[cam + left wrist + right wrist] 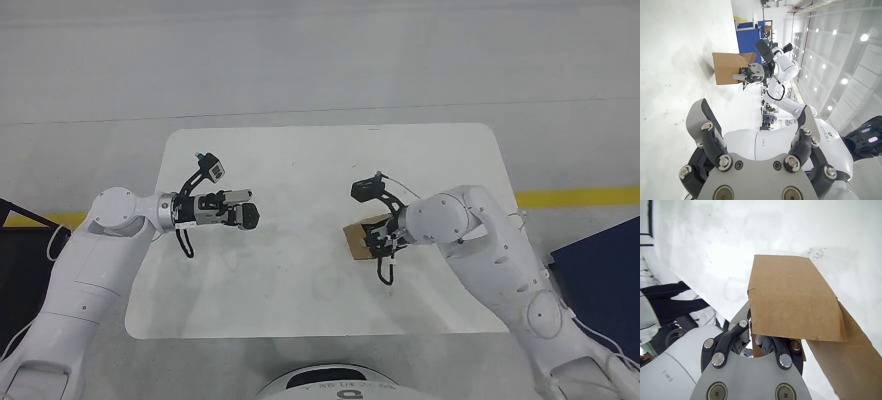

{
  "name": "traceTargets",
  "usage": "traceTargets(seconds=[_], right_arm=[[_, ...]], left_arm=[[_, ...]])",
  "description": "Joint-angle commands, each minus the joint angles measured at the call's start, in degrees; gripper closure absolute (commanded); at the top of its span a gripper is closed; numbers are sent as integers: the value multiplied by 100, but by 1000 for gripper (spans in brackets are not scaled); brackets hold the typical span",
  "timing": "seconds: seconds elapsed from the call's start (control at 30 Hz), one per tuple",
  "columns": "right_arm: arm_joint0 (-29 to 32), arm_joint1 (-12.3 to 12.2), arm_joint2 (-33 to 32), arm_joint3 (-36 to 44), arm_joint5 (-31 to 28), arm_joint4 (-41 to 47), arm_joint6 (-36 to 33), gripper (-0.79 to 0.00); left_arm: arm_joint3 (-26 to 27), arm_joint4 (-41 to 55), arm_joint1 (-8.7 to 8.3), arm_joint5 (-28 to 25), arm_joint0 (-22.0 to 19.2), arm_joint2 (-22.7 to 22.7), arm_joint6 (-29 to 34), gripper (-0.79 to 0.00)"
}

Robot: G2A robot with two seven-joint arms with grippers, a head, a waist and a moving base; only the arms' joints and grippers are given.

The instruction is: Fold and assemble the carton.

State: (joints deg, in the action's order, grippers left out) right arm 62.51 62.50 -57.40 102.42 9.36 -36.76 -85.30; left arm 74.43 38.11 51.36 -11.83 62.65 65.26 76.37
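Overhead plus wrist close-ups (shared carton [358, 236])

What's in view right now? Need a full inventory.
carton: 1, brown, held over the table's right part
table: 1, white, under both arms
floor stripe: 1, yellow, on the floor, running out from either side of the table
left end effector: 1, grey and black, open and empty, over the table's left part
right end effector: 1, grey and black, shut on the carton's edge
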Motion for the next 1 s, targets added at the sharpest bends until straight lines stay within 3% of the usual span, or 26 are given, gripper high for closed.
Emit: traceTargets(seconds=[0.0,0.17,0.2,0.23,0.27,0.47,0.63,0.8,0.97], right_arm=[[-277,27,211,-102,-77,-126,-270,0],[-934,108,865,-385,-257,-305,-270,0],[-1042,123,982,-383,-243,-368,-270,-237],[-1132,139,1089,-354,-255,-368,-270,-674],[-1213,150,1191,-357,-291,-381,-270,-785],[-1593,151,1681,-281,-288,-709,-270,-785],[-1437,41,1267,467,72,-942,-179,-785],[-640,-175,381,1365,556,-1318,403,-785],[912,-414,-945,2377,710,-1263,1450,-785]], left_arm=[[0,0,0,0,0,0,0,-785],[0,0,0,0,0,0,0,-785],[0,0,0,0,0,0,0,-785],[0,0,0,0,0,0,0,-785],[0,0,0,0,0,0,0,-785],[0,0,0,0,0,0,0,-785],[0,0,0,0,0,0,0,-785],[0,0,0,0,0,0,0,-785],[0,0,0,0,0,0,0,-785]])
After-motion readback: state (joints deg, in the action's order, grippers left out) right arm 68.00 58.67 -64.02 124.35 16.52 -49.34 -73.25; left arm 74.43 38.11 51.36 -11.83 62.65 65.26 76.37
